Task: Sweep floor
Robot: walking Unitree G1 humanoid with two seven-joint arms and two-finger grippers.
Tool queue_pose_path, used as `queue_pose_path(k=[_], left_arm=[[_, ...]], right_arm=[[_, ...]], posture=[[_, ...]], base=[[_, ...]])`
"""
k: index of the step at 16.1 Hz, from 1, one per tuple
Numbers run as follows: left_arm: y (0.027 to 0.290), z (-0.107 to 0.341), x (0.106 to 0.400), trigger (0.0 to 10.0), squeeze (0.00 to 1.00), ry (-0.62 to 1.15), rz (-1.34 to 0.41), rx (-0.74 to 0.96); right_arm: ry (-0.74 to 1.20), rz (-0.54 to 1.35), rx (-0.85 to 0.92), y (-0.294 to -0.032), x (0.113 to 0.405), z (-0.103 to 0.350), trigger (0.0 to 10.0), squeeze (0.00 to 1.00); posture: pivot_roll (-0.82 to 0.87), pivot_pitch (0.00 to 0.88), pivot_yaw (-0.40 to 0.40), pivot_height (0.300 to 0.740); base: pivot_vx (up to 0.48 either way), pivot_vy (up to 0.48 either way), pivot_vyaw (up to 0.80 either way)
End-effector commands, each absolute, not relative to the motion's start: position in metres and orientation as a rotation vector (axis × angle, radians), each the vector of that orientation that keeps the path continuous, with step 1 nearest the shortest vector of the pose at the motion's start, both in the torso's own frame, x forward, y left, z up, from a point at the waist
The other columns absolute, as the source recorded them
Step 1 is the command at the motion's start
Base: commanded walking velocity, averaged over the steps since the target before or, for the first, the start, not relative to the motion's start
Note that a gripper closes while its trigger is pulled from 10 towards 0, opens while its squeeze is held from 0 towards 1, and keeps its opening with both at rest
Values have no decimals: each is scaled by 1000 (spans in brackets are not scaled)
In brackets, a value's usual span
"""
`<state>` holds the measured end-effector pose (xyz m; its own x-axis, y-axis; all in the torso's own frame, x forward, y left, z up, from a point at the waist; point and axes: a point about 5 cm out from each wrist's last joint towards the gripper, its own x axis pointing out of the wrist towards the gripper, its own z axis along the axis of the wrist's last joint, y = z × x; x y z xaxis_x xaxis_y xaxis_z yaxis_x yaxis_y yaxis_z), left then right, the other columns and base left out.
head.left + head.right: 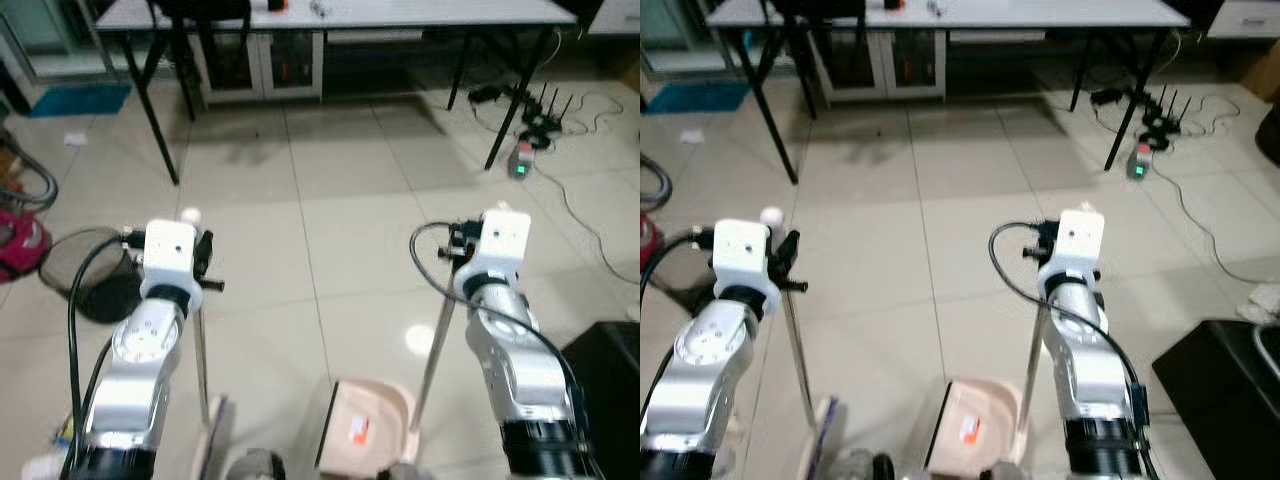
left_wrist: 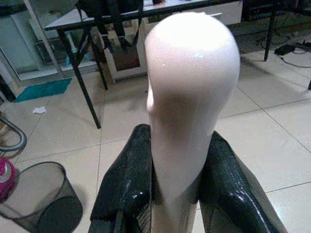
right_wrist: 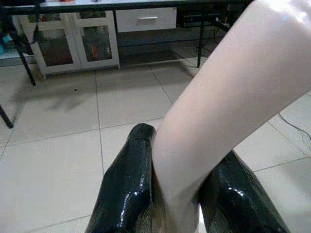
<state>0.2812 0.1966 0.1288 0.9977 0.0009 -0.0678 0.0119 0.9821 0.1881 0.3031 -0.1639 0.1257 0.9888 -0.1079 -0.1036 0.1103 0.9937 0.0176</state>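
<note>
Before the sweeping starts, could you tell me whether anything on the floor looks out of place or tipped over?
Yes. The black wire-mesh waste bin stands upright on the pale tiled floor, beside the left arm. A small scrap of white paper lies loose near the teal mat.

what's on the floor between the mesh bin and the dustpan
The broom, its handle held in the left gripper, stands between the mesh bin and the dustpan, in the left eye view.

Bright indoor light, soft blur, tile glare

Mesh bin (image 1: 92, 275), table (image 1: 400, 14), cables (image 1: 570, 200).
</note>
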Motion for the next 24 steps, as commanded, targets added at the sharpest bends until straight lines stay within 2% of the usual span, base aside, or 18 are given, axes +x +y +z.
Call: queue_pose_path(k=[1, 5, 11, 24], left_arm=[[198, 136, 283, 10000, 0, 38, 5, 200], [199, 137, 285, 10000, 0, 31, 11, 206], [201, 139, 287, 10000, 0, 13, 24, 209], [202, 142, 294, 10000, 0, 6, 13, 243]], right_arm=[[84, -115, 20, -165, 306, 131, 10000, 0], [83, -115, 15, -165, 308, 131, 10000, 0], [48, -64, 42, -158, 311, 134, 10000, 0], [38, -68, 16, -155, 315, 131, 10000, 0]], posture=[[-47, 0, 9, 740], [-48, 0, 10, 740], [-42, 0, 5, 740], [-37, 0, 19, 740]], base=[[-319, 0, 0], [-308, 0, 0], [0, 0, 0], [0, 447, 0]])
